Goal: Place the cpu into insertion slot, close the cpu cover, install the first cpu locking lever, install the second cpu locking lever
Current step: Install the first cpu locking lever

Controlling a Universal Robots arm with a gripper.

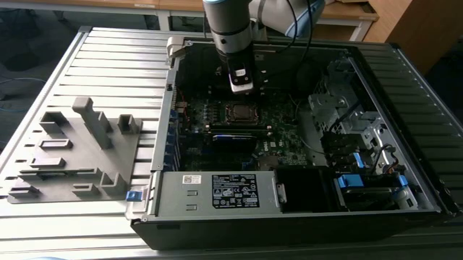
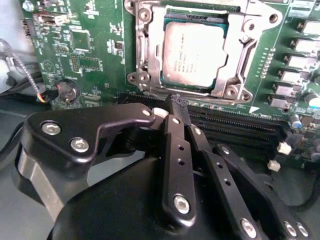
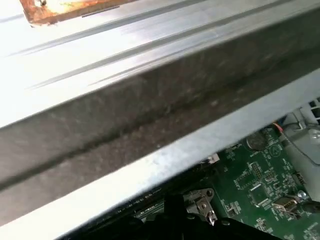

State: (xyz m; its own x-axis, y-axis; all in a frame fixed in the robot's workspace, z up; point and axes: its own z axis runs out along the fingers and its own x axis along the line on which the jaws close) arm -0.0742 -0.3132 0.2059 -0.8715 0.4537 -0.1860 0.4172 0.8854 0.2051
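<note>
Fingers (image 2: pixel 172 150) of black linked bars meet at their tips in the second wrist view, pressed together with nothing between them. The tips sit over the long black memory slots (image 2: pixel 240 127), just beside the insertion slot (image 2: pixel 142 50). Whether they touch the board cannot be told.

In the exterior view, a slatted metal table (image 1: pixel 108 59) carries everything. On it lies an open computer case (image 1: pixel 289 227), and the arm (image 1: pixel 230 27) reaches down into it from above. A grey moulded fixture (image 1: pixel 72 157) with upright posts rests on the table at the exterior view's left of the case, close to its wall. Inside the case, a silver power supply (image 1: pixel 217 190) with a white label lies along the near wall. The green motherboard (image 1: pixel 282 130) covers the floor of the case, and it also shows in the first wrist view, past a bright metal edge of the case.

On the motherboard, the insertion slot has a shiny silver rim with screws at its corners. The cpu cover (image 2: pixel 237 50), a thin metal frame, lies flat on the slot. Its window shows the cpu (image 2: pixel 192 55), which is seated in the slot with its dull silver top facing up.
</note>
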